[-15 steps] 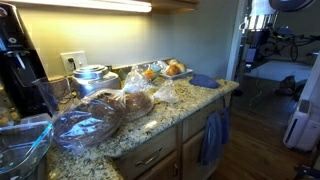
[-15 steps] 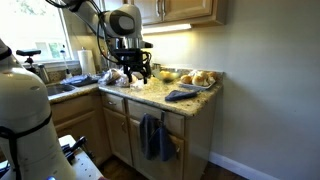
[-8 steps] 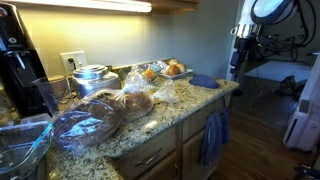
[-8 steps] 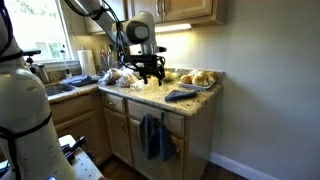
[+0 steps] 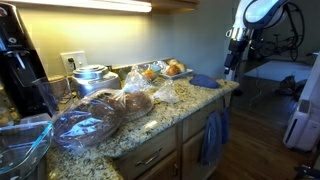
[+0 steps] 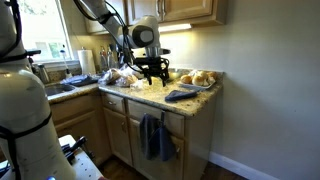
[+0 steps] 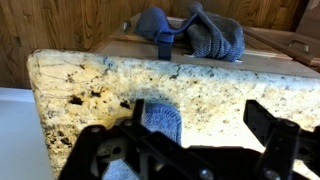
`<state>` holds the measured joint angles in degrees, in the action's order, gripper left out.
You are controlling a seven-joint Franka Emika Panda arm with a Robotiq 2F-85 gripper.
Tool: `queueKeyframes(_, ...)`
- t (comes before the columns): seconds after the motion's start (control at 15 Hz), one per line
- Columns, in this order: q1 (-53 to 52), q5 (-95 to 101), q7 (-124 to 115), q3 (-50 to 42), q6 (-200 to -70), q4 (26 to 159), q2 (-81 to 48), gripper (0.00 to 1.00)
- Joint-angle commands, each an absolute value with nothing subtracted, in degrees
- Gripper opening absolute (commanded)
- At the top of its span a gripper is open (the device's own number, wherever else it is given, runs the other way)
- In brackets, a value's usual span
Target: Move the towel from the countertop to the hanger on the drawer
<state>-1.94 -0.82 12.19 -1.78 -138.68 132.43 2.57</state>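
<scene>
A blue towel point(image 5: 204, 81) lies flat on the granite countertop point(image 5: 150, 130) near its end; it also shows in an exterior view point(image 6: 181, 95) and in the wrist view point(image 7: 160, 120). Another blue towel point(image 5: 212, 138) hangs on the drawer handle below, seen too in an exterior view point(image 6: 153, 137) and at the top of the wrist view point(image 7: 190, 32). My gripper point(image 6: 157, 75) is open and empty. It hovers above the counter, a little short of the lying towel. It also shows in an exterior view point(image 5: 232, 55). In the wrist view the jaws point(image 7: 198, 118) stand wide apart over the counter, with the towel by one finger.
Bagged bread loaves point(image 5: 90, 120), a plate of rolls point(image 5: 172, 69) and a metal pot point(image 5: 90, 75) crowd the counter. A coffee machine point(image 5: 18, 60) and a glass bowl point(image 5: 20, 145) stand at the near end. A sink point(image 6: 60, 85) lies beyond.
The arm has moved along the counter toward the end where the blue towel lies. The gripper has stayed open and the towels have not moved.
</scene>
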Motion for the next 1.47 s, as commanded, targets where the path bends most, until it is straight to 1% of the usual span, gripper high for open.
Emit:
queueKeyframes(0.0,-1.4,-0.8,12.2,-1.2,-138.5,132.3,2.6,1.00)
queueKeyframes(0.87,1.7,-1.6,12.6,-2.8,-140.7,125.4,-3.7,1.00)
queueKeyframes(1.4,3.6,-2.6,12.6,-2.5,-143.4,117.4,-12.7,1.00)
